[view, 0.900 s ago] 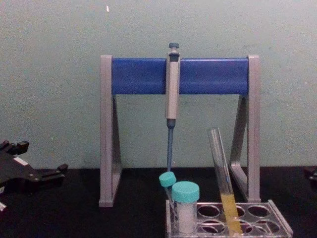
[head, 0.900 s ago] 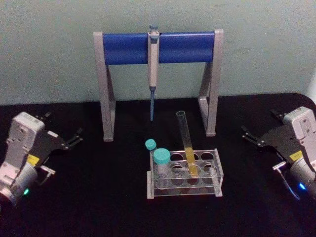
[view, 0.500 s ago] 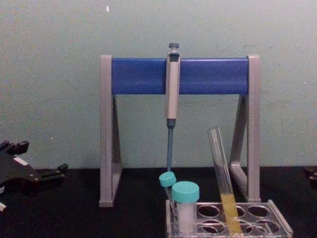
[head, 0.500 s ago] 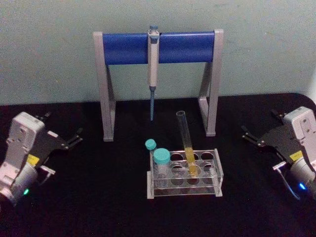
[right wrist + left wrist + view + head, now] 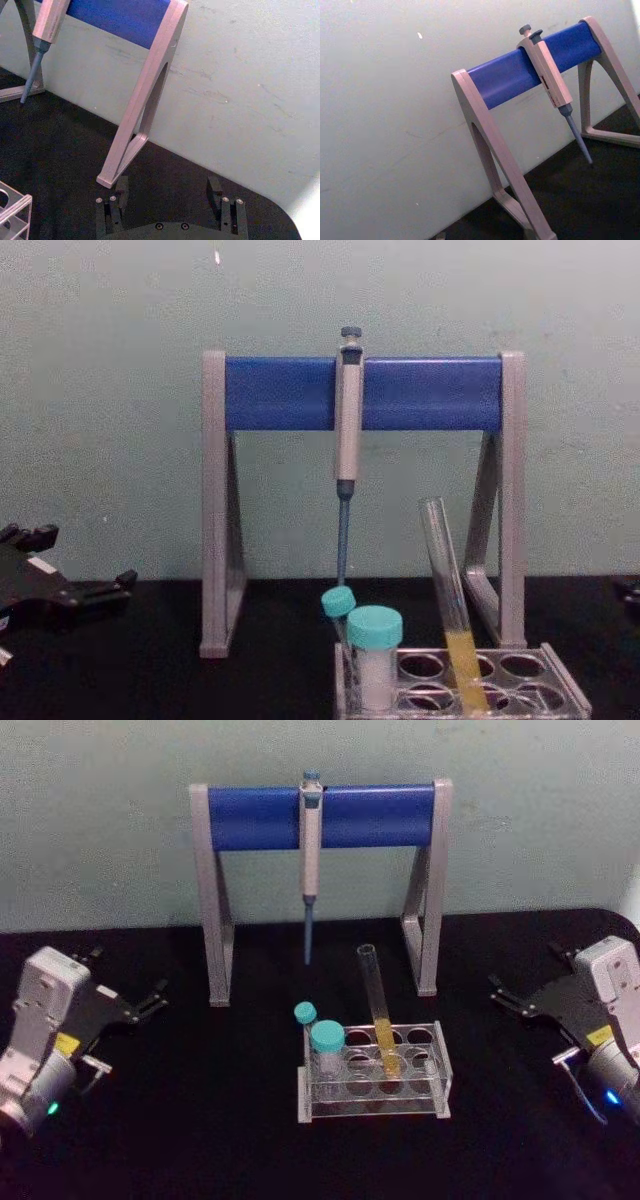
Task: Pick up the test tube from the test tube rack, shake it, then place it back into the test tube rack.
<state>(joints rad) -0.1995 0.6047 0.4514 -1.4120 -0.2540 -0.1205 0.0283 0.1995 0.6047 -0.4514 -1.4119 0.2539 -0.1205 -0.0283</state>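
Note:
The test tube point(image 5: 377, 1007) is a long clear glass tube with yellow liquid in its lower part. It stands leaning in a hole of the test tube rack point(image 5: 437, 1070), a low clear plastic rack at the table's middle front. From the chest view the test tube point(image 5: 446, 590) leans left above the rack point(image 5: 562, 696). My left gripper point(image 5: 126, 977) rests open far to the rack's left, holding nothing. My right gripper point(image 5: 526, 972) rests open far to the right, also holding nothing. Its fingers point(image 5: 121, 189) stand wide apart, with a corner of the rack point(image 5: 14, 209) nearby.
Two teal-capped vials point(image 5: 326, 1045) stand in the rack's left end. Behind the rack is a grey-and-blue pipette stand point(image 5: 322, 816) with a grey pipette point(image 5: 309, 850) hanging from its bar. The black tabletop point(image 5: 200, 1120) ends at a pale wall.

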